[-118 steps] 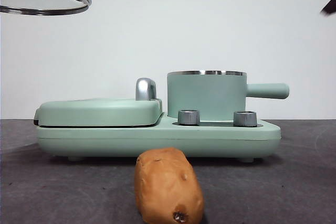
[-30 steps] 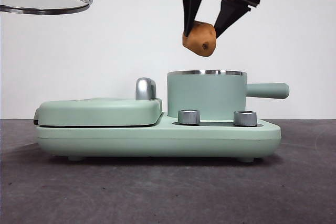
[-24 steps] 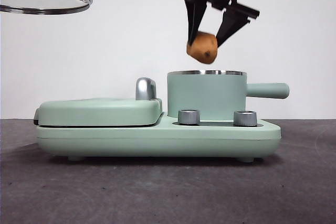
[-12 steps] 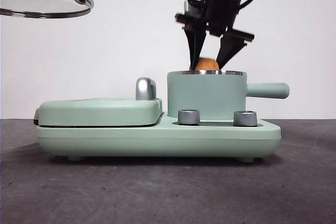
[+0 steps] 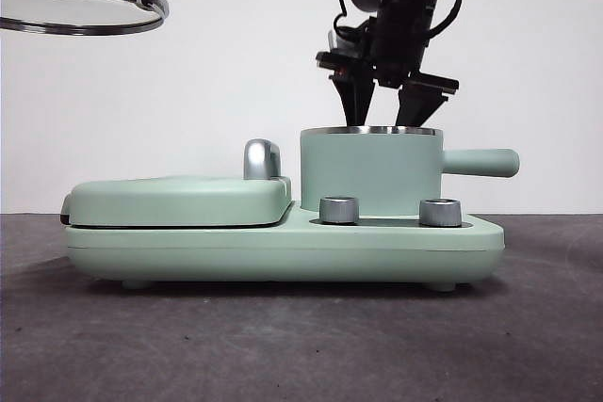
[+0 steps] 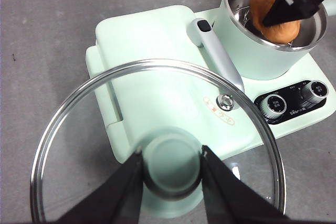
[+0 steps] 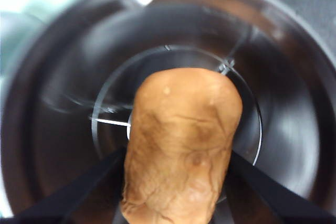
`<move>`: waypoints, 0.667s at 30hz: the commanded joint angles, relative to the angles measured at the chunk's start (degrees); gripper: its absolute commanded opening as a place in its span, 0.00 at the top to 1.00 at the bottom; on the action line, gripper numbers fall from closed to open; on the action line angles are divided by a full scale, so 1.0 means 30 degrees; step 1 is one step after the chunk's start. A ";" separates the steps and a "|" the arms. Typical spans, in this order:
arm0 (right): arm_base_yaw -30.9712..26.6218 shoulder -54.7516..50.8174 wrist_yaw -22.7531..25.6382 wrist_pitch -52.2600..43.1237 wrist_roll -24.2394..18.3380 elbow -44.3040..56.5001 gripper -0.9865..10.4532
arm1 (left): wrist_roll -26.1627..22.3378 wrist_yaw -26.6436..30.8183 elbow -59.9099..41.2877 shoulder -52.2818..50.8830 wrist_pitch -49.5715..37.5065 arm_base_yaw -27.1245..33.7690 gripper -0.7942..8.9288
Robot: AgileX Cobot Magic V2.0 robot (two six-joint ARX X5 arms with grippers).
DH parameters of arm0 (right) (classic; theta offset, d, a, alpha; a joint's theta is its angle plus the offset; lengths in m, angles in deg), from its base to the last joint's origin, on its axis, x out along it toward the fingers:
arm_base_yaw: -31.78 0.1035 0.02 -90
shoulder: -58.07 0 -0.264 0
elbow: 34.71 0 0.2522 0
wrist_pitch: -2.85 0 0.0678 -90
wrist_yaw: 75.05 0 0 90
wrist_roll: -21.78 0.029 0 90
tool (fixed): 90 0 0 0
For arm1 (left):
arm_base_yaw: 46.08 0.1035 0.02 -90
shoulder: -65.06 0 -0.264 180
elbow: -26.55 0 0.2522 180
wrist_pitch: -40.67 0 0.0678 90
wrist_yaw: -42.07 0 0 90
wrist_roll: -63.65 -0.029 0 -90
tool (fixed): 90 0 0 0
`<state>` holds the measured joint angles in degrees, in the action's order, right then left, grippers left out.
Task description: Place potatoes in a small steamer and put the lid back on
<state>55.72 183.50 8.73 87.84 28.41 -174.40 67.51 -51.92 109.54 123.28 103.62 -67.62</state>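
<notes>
I see the potato (image 7: 181, 148) clamped between my right gripper (image 5: 386, 110)'s fingers (image 7: 79, 190), down inside the small steamer (image 5: 369, 171) past its steel rim. My left gripper (image 6: 170, 163) pinches the lid (image 6: 79, 129)'s knob, well off to the side above the griddle (image 5: 179, 200).

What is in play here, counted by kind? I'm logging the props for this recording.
Potatoes: 1, the potato held by the right gripper inside the small steamer
Steamer pots: 1
Glass lids: 1, the lid held up by its knob in the left gripper
Griddle covers: 1, the flat green cover
Control knobs: 2
Total: 6
</notes>
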 commanded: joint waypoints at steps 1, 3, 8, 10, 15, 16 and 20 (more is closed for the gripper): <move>0.0131 0.0663 0.0058 0.0000 -0.0233 -0.0576 0.67 | 0.0000 -0.0029 0.0291 0.0109 -0.0539 -0.0058 0.90; 0.0189 0.0656 0.0051 0.0000 -0.0211 -0.0627 0.63 | 0.0015 -0.0029 0.0291 0.0109 -0.0539 -0.0058 0.90; 0.0189 0.0641 -0.0015 0.0131 -0.0007 -0.1217 0.49 | 0.0007 -0.0029 0.0291 0.0109 -0.0532 -0.0058 0.90; 0.0189 0.0634 0.0007 0.0634 0.0095 -0.2004 0.49 | 0.0007 -0.0029 0.0291 0.0109 -0.0532 -0.0058 0.90; 0.0189 0.0619 0.0073 0.3337 0.0138 -0.5107 0.49 | 0.0007 -0.0029 0.0291 0.0117 -0.0532 -0.0058 0.90; 0.0189 0.0525 0.0022 0.3344 0.0160 -0.5391 0.49 | 0.0007 -0.0029 0.0291 0.0146 -0.0532 -0.0058 0.90; 0.0291 -0.0729 -0.0721 0.3395 0.0539 -0.5362 0.49 | 0.0015 -0.0029 0.0291 0.0306 -0.0510 -0.0058 0.90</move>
<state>55.94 181.44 7.07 93.52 29.07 -189.37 67.51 -51.90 109.54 123.54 103.55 -67.60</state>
